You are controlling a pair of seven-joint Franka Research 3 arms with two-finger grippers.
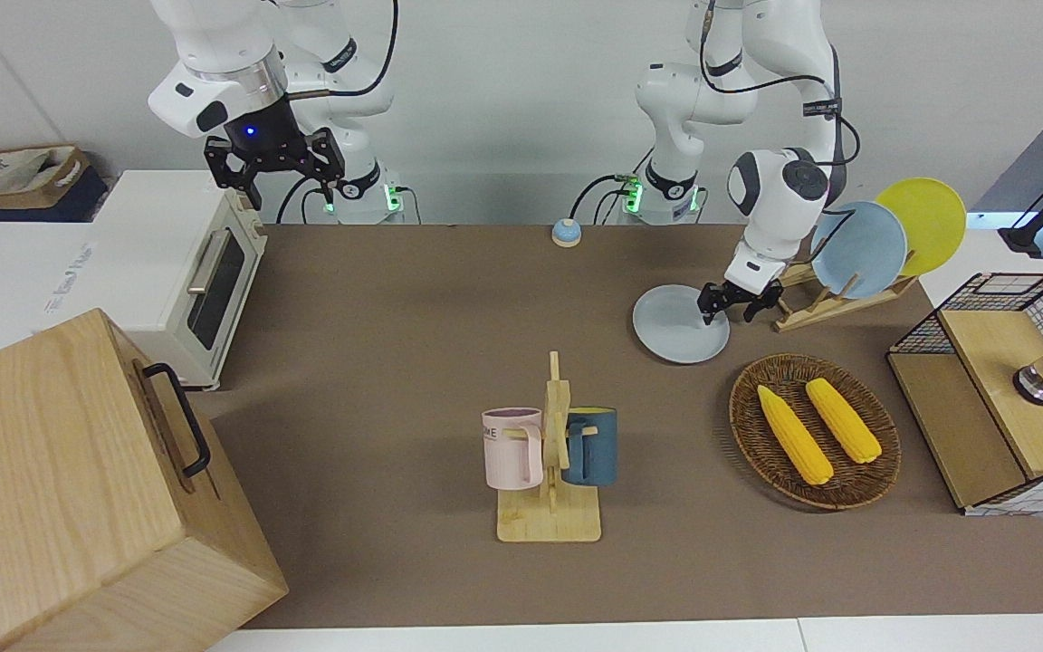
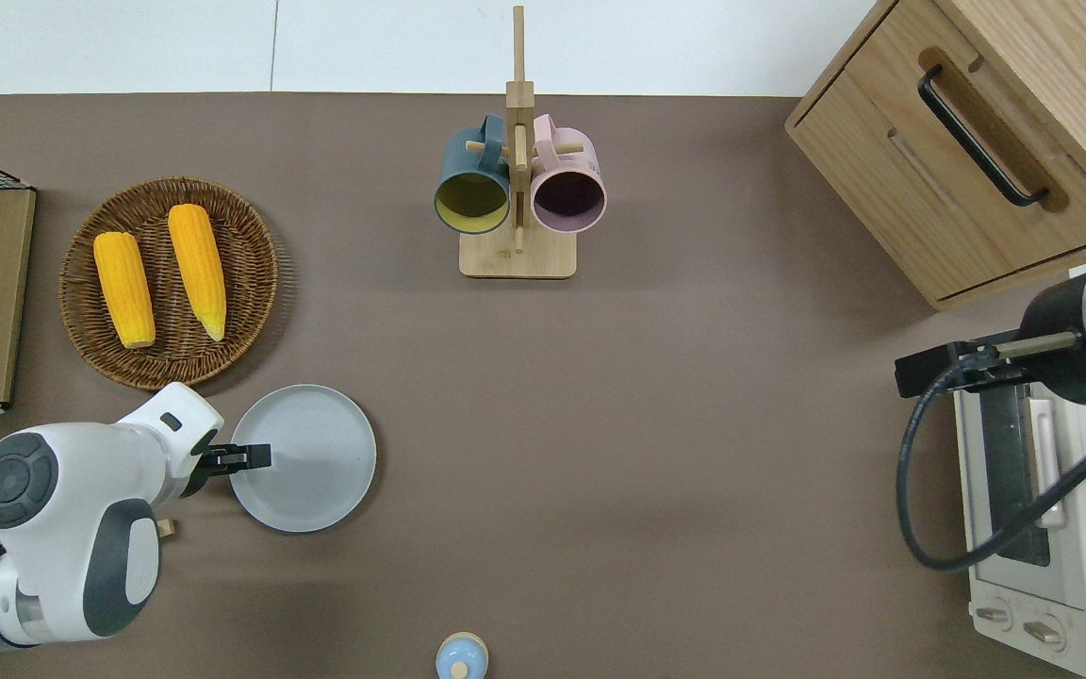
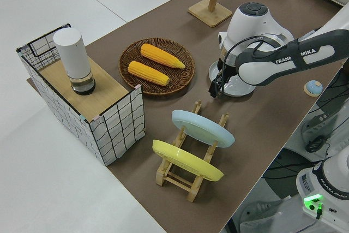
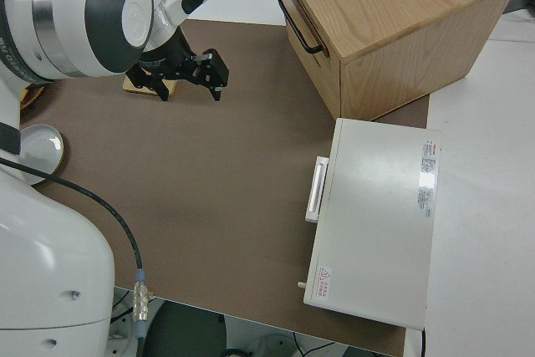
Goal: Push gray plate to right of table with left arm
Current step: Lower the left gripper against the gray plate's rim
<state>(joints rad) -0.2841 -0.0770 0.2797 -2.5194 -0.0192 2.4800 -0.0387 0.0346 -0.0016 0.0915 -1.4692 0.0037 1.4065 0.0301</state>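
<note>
The gray plate (image 1: 675, 330) (image 2: 312, 462) lies flat on the brown table (image 1: 395, 362), toward the left arm's end and nearer to the robots than the corn basket. My left gripper (image 1: 730, 314) (image 2: 241, 458) (image 3: 214, 90) is low at the plate's rim on the side toward the left arm's end. It is open, with one finger over the plate and the other outside the rim. I cannot tell whether a finger touches the plate. The right arm is parked, its gripper (image 1: 291, 186) (image 4: 188, 81) open and holding nothing.
A wicker basket (image 1: 884, 471) with two corn cobs lies beside the plate, farther from the robots. A wooden rack holds a blue plate (image 1: 861, 249) and a yellow plate (image 1: 924, 213). A mug rack (image 1: 553, 453) stands mid-table. A toaster oven (image 1: 186, 272) and a wooden cabinet (image 1: 78, 489) fill the right arm's end.
</note>
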